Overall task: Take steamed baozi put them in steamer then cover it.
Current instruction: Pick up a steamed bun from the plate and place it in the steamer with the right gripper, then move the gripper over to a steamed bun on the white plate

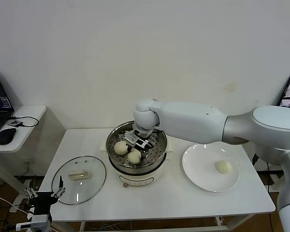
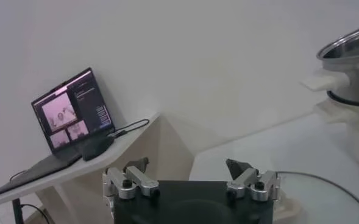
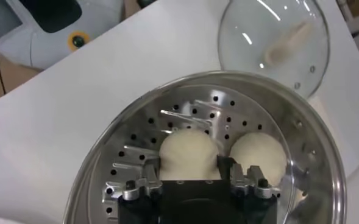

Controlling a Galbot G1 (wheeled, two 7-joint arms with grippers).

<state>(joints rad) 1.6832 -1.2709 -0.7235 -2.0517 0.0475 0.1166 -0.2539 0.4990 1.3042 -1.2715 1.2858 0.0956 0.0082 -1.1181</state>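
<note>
Nearest the head camera, the left gripper (image 1: 44, 195) waits low at the white table's (image 1: 183, 203) front-left corner, fingers spread and empty, beside the round clear glass cover (image 1: 79, 179) lying flat. Centre, the round shiny steel steamer (image 1: 158, 153) holds two cream-white dome-shaped baozi (image 1: 121, 147); the right gripper (image 3: 193, 176) reaches inside, fingers flanking a third bun (image 3: 188, 152), apparently placing it. Rightward, one bun (image 1: 224, 166) remains on the flat white round plate (image 1: 198, 169). Next: let go, lift clear, fetch that last bun.
</note>
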